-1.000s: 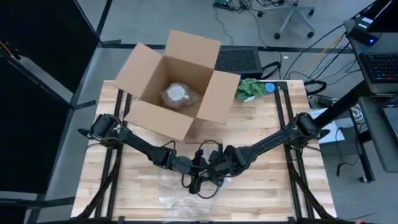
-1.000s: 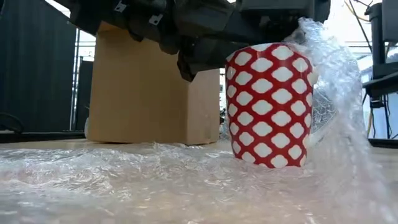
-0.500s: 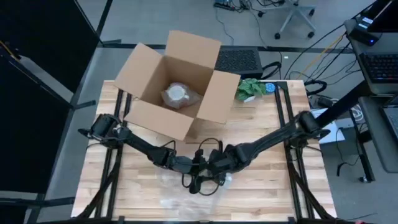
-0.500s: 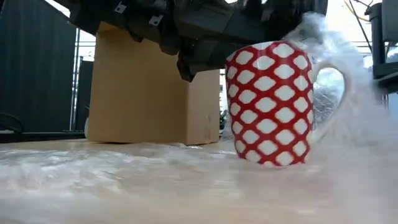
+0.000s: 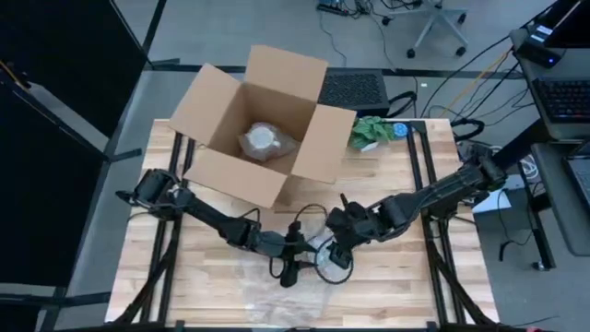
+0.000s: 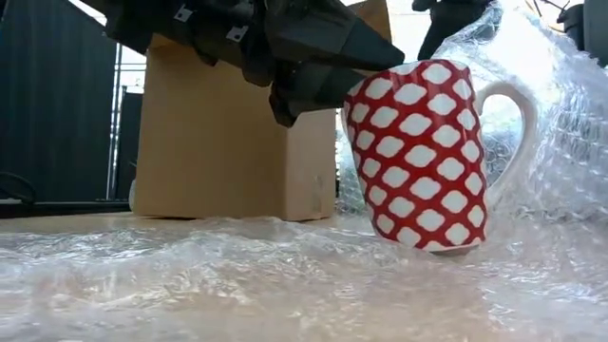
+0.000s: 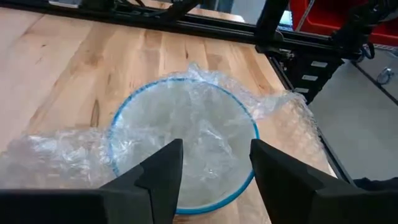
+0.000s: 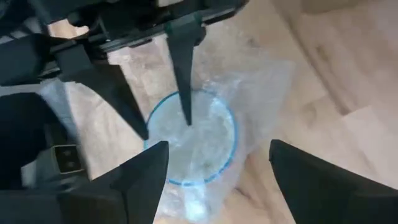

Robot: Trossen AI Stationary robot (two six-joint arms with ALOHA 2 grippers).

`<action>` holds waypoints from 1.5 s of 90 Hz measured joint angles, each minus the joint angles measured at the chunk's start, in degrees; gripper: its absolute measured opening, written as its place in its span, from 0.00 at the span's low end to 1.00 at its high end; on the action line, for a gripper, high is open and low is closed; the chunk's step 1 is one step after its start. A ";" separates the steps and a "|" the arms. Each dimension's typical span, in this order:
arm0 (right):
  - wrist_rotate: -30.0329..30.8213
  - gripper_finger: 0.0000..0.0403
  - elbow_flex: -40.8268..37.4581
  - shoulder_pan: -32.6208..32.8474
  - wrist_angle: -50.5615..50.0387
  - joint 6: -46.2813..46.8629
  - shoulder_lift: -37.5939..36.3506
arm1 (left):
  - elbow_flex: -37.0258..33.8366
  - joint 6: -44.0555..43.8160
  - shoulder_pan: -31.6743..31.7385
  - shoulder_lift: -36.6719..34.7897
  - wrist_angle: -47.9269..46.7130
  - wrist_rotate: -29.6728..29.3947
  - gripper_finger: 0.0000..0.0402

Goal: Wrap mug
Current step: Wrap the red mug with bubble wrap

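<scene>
At table's six o'clock, the left pincer (image 5: 297, 263), fingers spread, tilts the mug (image 6: 425, 157) on bubble wrap (image 6: 237, 280); the right pincer (image 5: 338, 247), released, must next regrasp and fold the wrap over.

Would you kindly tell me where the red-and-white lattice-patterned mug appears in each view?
High view: red-and-white lattice mug lower centre.
Low view: mug tilted, right of centre.
Left wrist view: centre, blue-rimmed circle.
Right wrist view: centre, blue-rimmed circle.
Shared landmark: clear bubble wrap underneath.
</scene>
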 joint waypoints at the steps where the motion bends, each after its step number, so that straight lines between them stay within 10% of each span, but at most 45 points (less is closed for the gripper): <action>1: 0.23 0.66 0.00 0.17 0.00 0.02 0.17 | 0.12 0.00 -0.01 -0.16 -0.20 0.01 0.45; 48: 3.55 0.66 0.04 4.36 -0.31 1.19 10.79 | 7.25 1.29 -0.24 -3.57 -3.88 0.24 0.45; 94: 10.40 0.66 -0.25 10.89 -6.20 2.18 -2.56 | 6.46 -21.43 -14.06 -20.31 -62.41 -5.81 0.45; 135: 15.61 0.66 -23.69 21.46 13.17 21.32 -1.89 | -6.30 -27.81 -29.96 -15.35 -49.04 -4.11 0.45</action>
